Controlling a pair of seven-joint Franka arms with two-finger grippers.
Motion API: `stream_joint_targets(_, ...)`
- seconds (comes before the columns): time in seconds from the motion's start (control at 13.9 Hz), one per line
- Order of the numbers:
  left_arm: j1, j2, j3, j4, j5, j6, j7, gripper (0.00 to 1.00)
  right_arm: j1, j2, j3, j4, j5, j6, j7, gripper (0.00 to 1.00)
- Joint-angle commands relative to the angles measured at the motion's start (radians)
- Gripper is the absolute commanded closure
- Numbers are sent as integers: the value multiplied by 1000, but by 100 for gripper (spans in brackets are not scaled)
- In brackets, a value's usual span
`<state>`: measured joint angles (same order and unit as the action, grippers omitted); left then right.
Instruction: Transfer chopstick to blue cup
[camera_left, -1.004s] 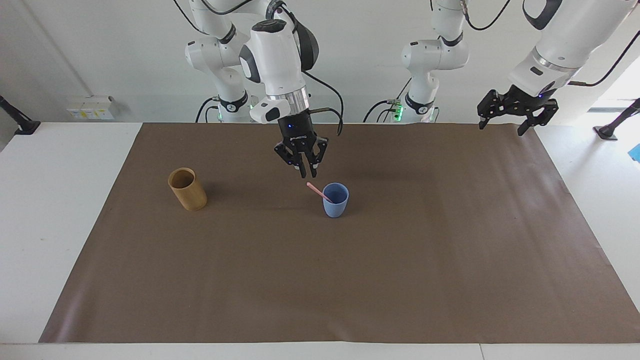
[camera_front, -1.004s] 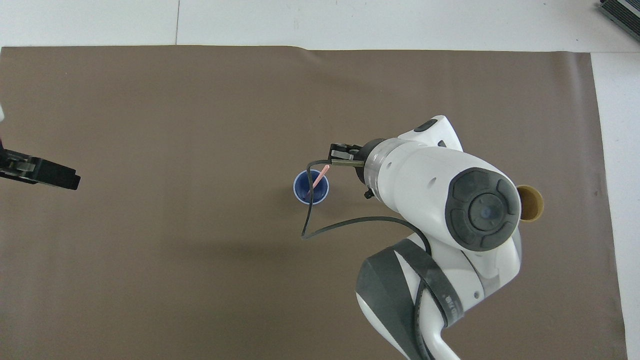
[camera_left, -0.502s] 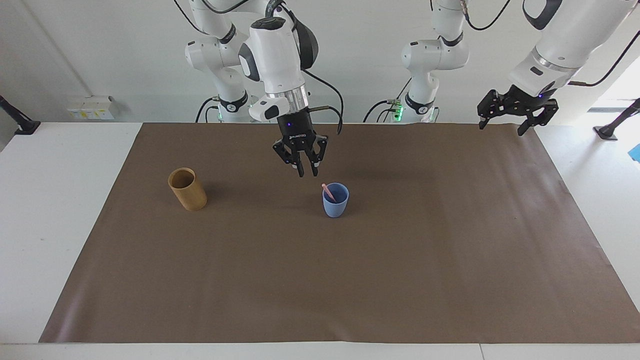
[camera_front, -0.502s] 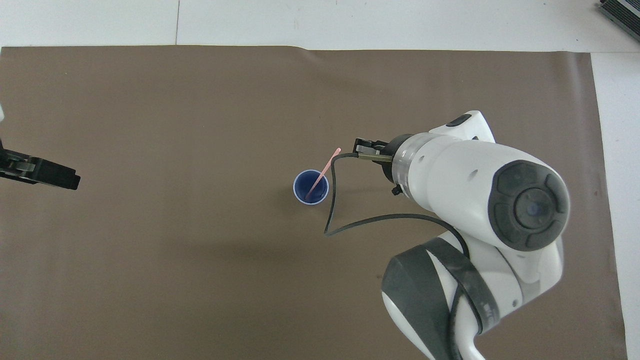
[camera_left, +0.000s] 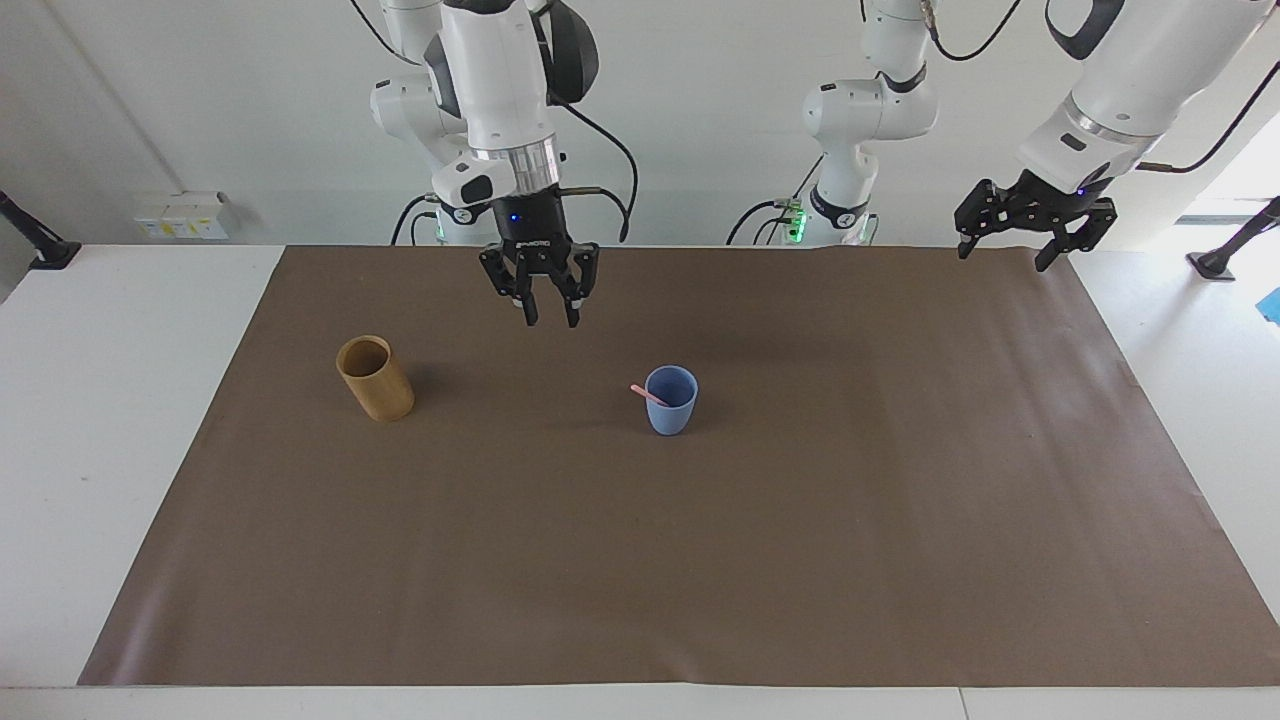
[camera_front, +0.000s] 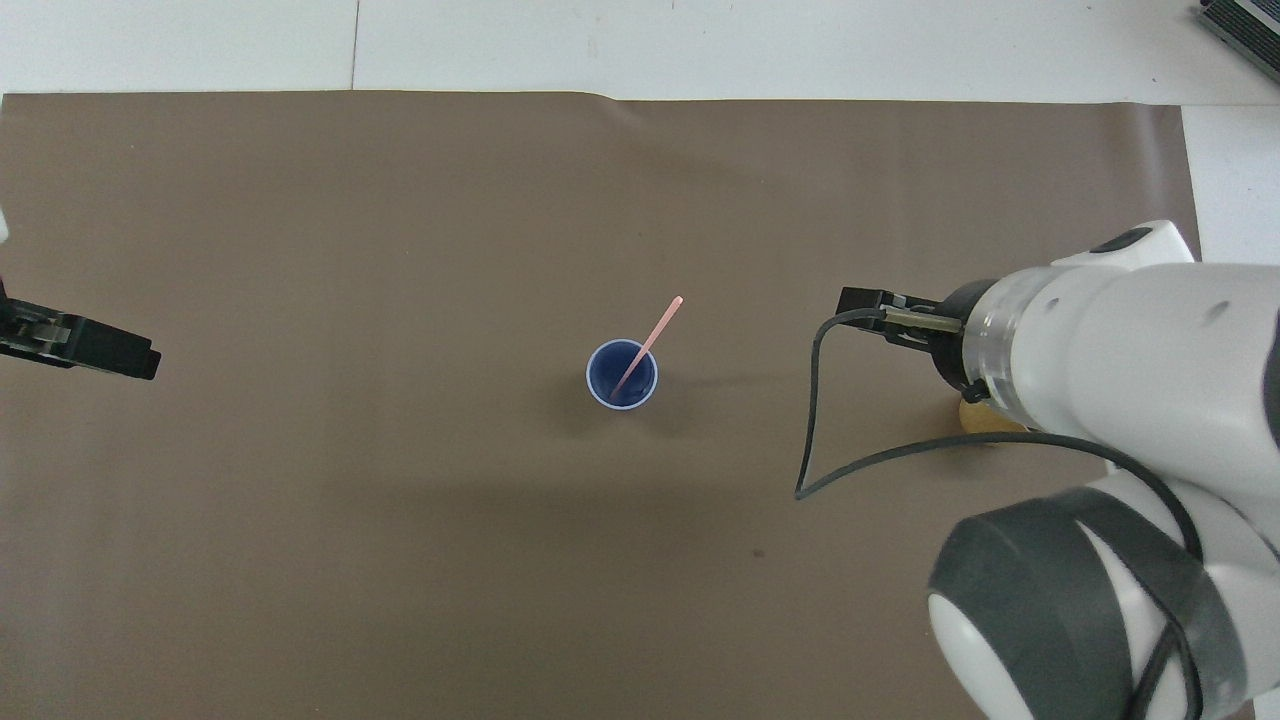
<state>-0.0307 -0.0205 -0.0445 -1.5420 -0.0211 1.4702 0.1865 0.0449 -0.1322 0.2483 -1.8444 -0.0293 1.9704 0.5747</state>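
Note:
The blue cup (camera_left: 671, 402) stands upright near the middle of the brown mat; it also shows in the overhead view (camera_front: 621, 376). A pale pink chopstick (camera_left: 647, 394) rests inside it, its upper end leaning out over the rim toward the right arm's end of the table. In the overhead view the chopstick (camera_front: 655, 330) shows as one slim rod. My right gripper (camera_left: 548, 308) is open and empty, raised over the mat between the two cups. My left gripper (camera_left: 1018, 238) is open and empty, waiting above the mat's edge at the left arm's end.
A taller tan-brown cylindrical cup (camera_left: 375, 378) stands upright toward the right arm's end of the mat. In the overhead view it (camera_front: 985, 422) is mostly covered by the right arm. The brown mat (camera_left: 700, 560) covers most of the white table.
My right gripper has risen and drawn away from the blue cup toward the tan cup's end. The chopstick stayed in the blue cup and its lean has shifted. The left arm has not moved.

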Motion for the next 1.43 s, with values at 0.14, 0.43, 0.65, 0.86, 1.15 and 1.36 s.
stream_joint_targets(0.14,20,-22,-8,-20,-13,-4,10,0,-28,-35,-67,34,0,-120,-180,0)
stream_joint_targets(0.43,20,-22,-8,-20,-13,-4,10,0,-28,-34,-153,92,11,-250,-346,0)
stream_joint_targets(0.65,20,-22,-8,-18,-13,-4,10,0,-34,-26,-182,131,69,-321,-366,0)
stream_joint_targets(0.86,20,-22,-8,-20,-13,-4,10,0,-34,18,-192,220,52,-402,-368,0)
stream_joint_targets(1.15,20,-22,-8,-20,-13,-4,10,0,-42,57,-193,292,40,-487,-369,0)
stream_joint_targets(1.36,20,-22,-8,-18,-13,-4,10,0,-51,77,-193,307,42,-498,-380,0)
